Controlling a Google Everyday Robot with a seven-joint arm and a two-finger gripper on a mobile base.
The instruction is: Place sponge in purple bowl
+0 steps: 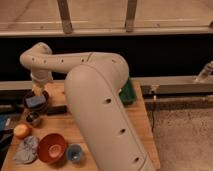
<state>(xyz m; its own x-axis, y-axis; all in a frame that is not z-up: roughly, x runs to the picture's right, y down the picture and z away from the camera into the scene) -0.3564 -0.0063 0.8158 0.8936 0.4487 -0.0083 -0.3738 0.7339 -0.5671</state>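
Blue-grey and blocky, the sponge lies flat inside the purple bowl — a round, shallow, dark purplish-brown dish on the left side of the wooden table. Just above it hangs the gripper, its fingers spread wide and holding nothing. An orange-red bowl and a small blue cup sit nearer the camera — apart from the purple one.

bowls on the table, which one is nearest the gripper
The dark purple bowl at the back left, with a blue sponge lying in it: the gripper hangs just above it. The orange-red bowl sits farther off, toward the front edge.
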